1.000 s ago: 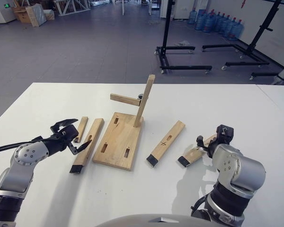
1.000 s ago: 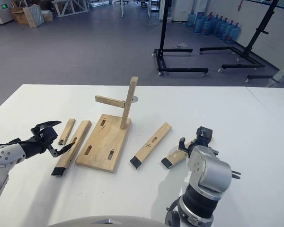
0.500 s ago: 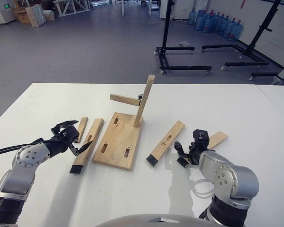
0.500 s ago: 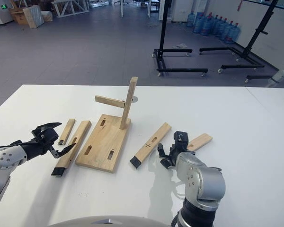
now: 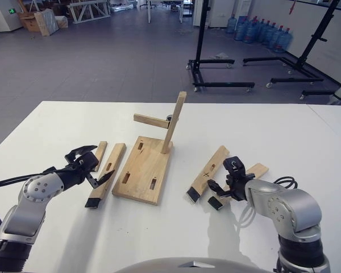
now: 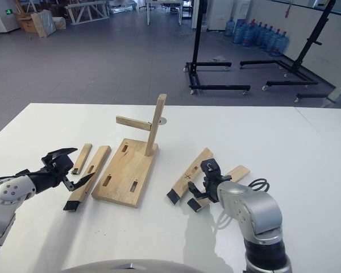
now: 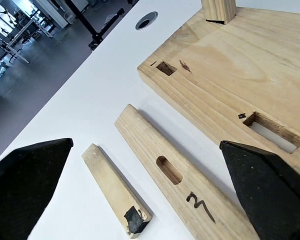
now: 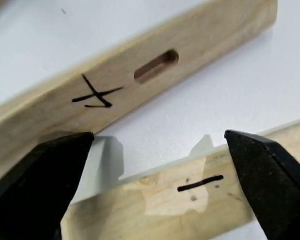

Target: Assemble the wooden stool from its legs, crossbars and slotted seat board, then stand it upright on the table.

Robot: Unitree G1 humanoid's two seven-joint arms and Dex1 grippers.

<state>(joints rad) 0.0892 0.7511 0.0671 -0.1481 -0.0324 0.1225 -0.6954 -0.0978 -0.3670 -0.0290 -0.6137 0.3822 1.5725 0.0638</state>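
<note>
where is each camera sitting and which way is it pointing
Left eye: head, facing forward and down over the table; both arms show.
Right eye: beside it, same scene and arms.
Left wrist: that arm, facing the board and leg 3; its open fingers show.
Right wrist: that arm, close over the X leg; its open fingers show.
Shared: eyes and left wrist see the board.

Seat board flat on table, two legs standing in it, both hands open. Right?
No: only one leg stands in the seat board, as the left eye view shows. The board does lie flat on the table, and the left hand and right hand are open.
</note>
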